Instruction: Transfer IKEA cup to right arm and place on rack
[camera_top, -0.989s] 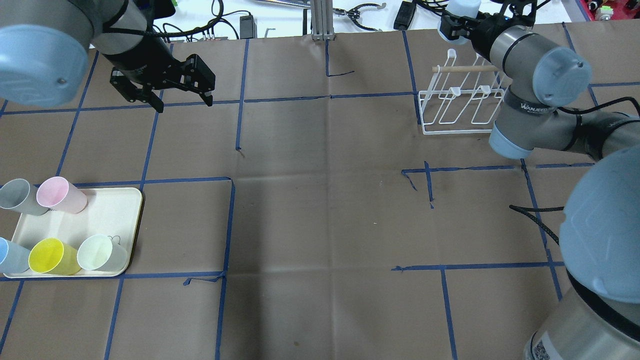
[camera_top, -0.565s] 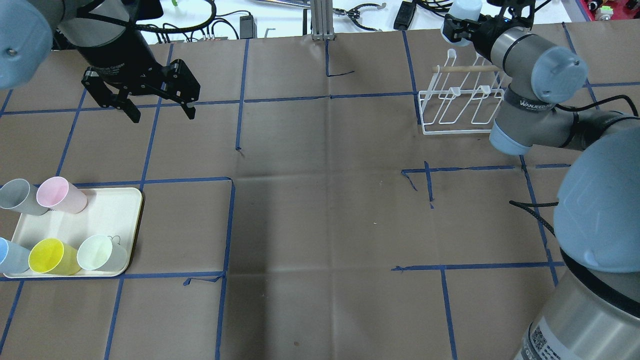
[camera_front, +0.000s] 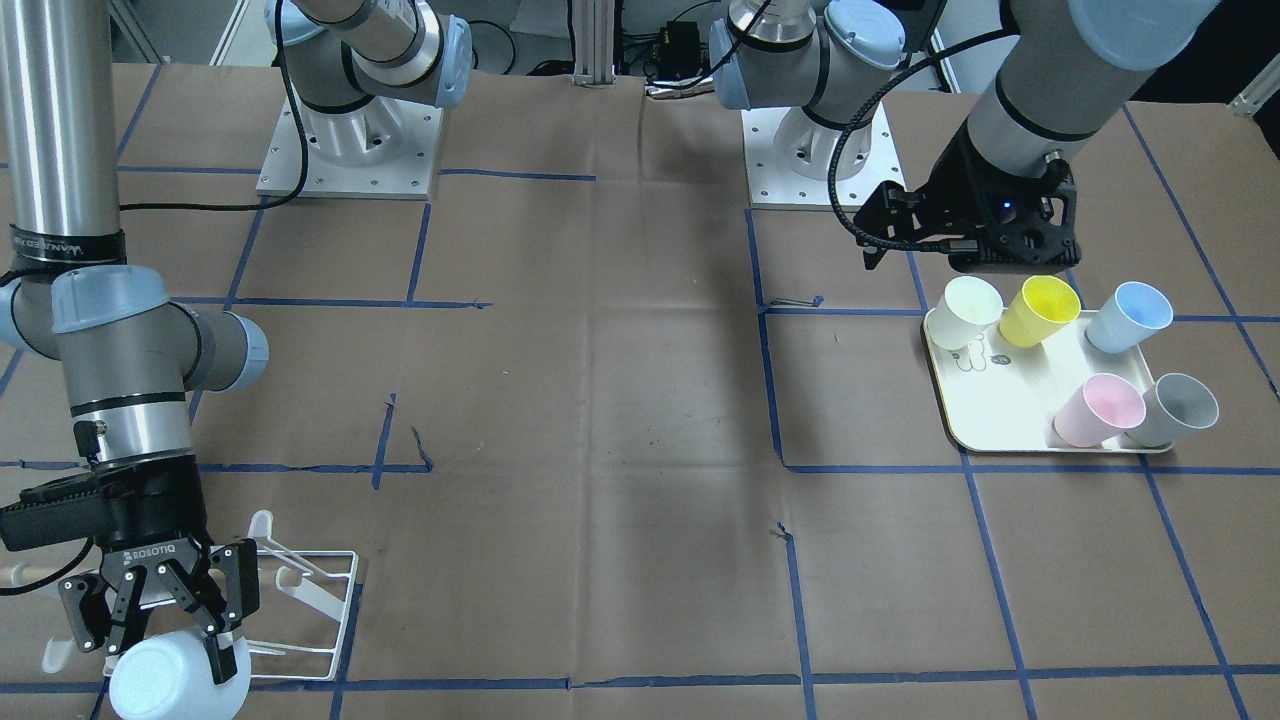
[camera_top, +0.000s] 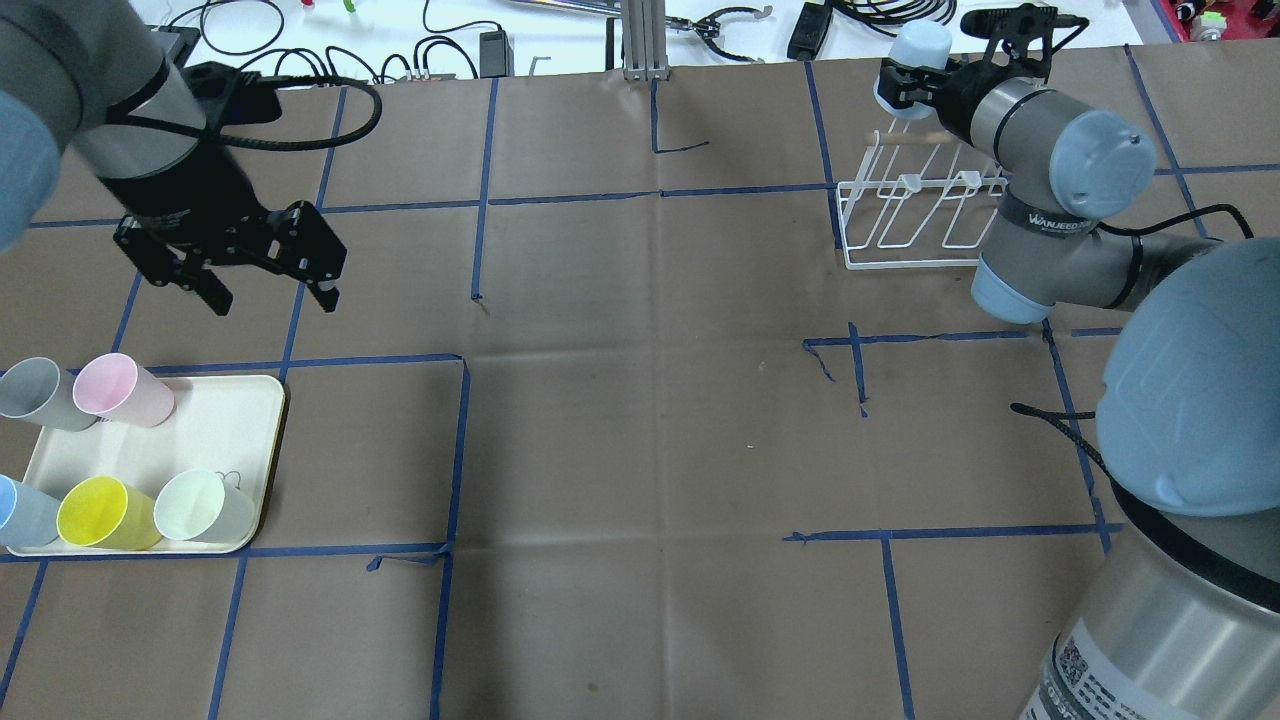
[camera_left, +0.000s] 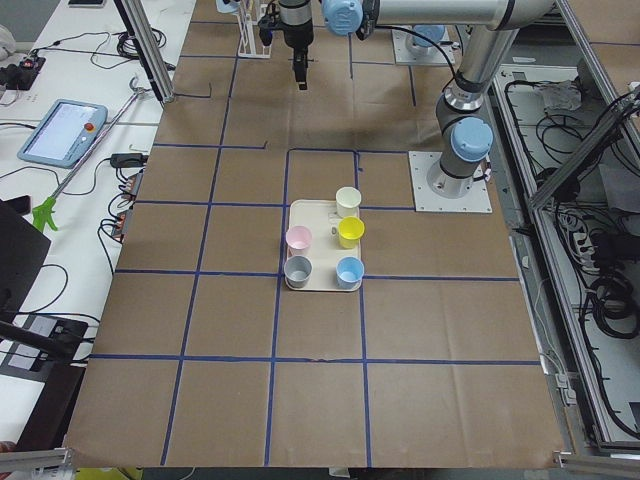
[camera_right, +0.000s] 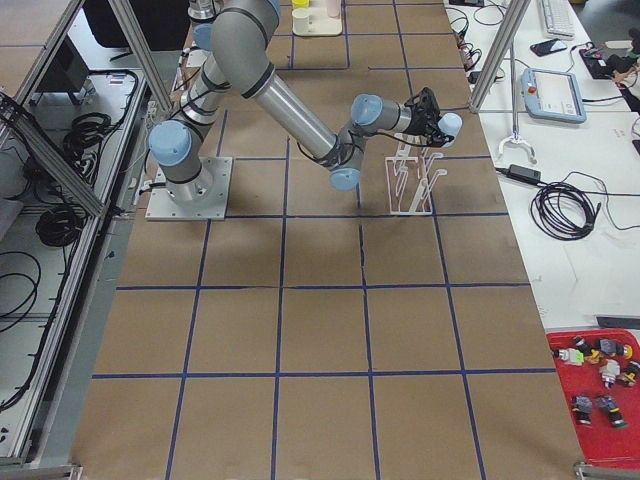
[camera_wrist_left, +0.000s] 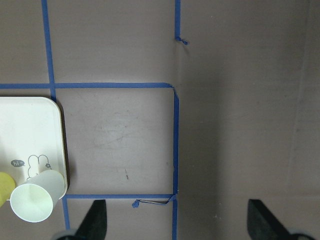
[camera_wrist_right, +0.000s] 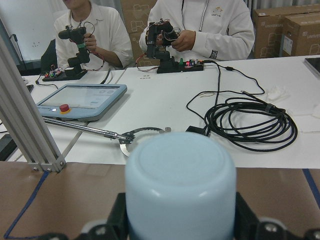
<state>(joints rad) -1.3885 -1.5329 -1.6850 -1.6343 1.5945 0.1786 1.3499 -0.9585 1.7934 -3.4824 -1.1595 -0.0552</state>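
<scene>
Right wrist-mounted, pale blue cup (camera_wrist_right: 180, 185), smooth rounded base, between black fingers (camera_wrist_right: 119, 217)

- Even, diffuse light from above is seen in all 6 views, and no hard-edged shadows are cast on the brown paper cover (camera_top: 640, 620).
- A broad, soft, darker patch is seen down the middle of the cover in the overhead and front-facing views.
- The white bench (camera_top: 570, 35) along the overhead view's top is nearly washed out.
- The light-blue joint cap (camera_top: 1190, 400) at that view's right edge is rendered large and soft.
- The left wrist-mounted view is dimmer, and the fingers (camera_wrist_left: 97, 222) of the left gripper (camera_wrist_left: 180, 220) are blurred.
- The pale blue cup (camera_wrist_right: 180, 185) is rendered slightly soft against a bright background.
</scene>
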